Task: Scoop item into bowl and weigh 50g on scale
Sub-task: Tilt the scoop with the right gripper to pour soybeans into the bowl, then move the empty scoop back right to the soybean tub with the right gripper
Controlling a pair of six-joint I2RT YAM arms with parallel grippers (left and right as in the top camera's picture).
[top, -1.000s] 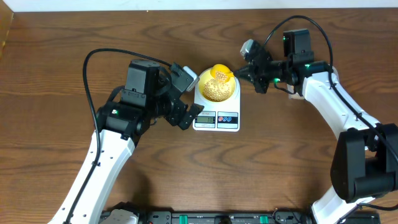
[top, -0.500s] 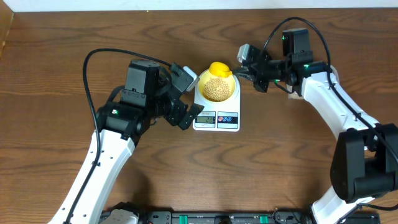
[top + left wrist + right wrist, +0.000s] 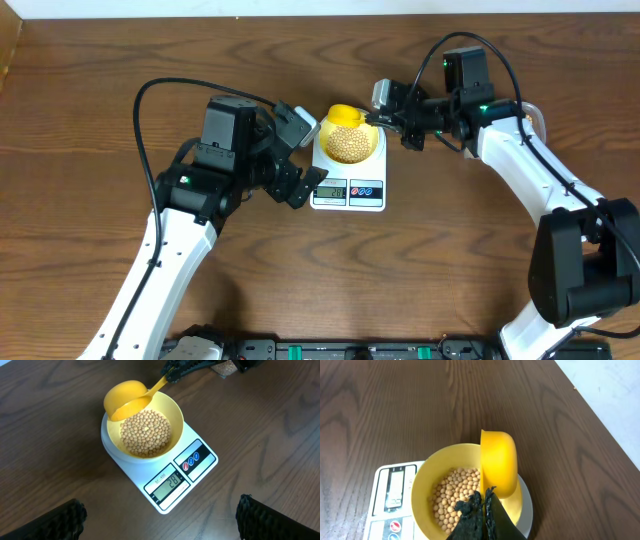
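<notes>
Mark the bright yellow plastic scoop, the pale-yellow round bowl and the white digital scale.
bright yellow plastic scoop [image 3: 124, 399], left wrist view, on its cup.
pale-yellow round bowl [image 3: 175, 410], left wrist view, on the bare inner wall.
white digital scale [image 3: 170, 482], left wrist view, on its display.

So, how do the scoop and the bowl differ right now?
The scoop is tipped on edge over the bowl's rim; the bowl sits upright on the scale, holding beans. The scoop is held by the shut right gripper; the bowl stands free. Both are yellow.
</notes>
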